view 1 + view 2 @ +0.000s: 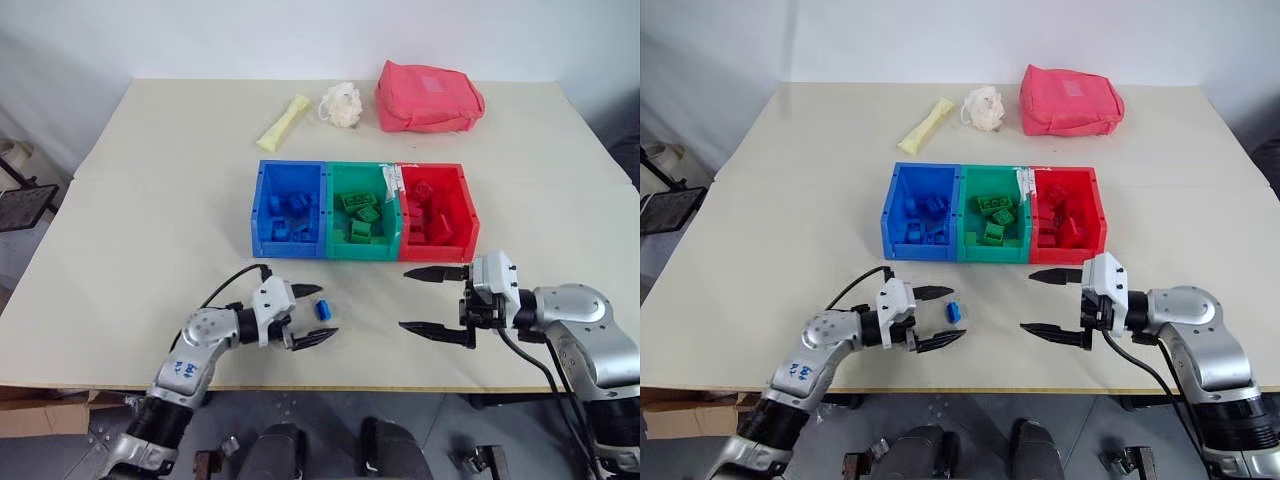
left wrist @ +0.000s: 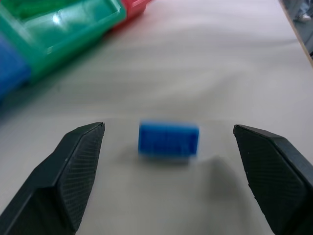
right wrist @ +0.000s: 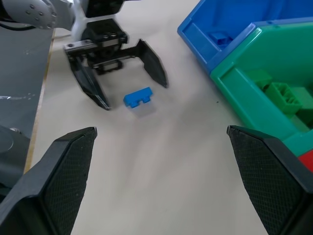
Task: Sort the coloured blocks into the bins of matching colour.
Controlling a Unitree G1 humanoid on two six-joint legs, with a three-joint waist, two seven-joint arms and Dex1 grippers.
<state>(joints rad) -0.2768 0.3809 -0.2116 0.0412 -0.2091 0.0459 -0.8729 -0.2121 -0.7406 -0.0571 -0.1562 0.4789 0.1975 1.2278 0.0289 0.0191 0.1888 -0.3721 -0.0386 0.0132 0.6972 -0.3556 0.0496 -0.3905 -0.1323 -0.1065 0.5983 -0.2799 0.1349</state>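
One small blue studded plastic brick on the pale table between the spread, non-touching fingers of the left gripper, right gripper wide open and empty, three joined plastic bins, blue, green, red, each holding several matching bricks

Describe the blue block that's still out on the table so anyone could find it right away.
Start at the three joined bins mid-table. In front of the blue bin, a small blue block lies on the bare tabletop between the left gripper's open fingers. It's the only block outside a bin.
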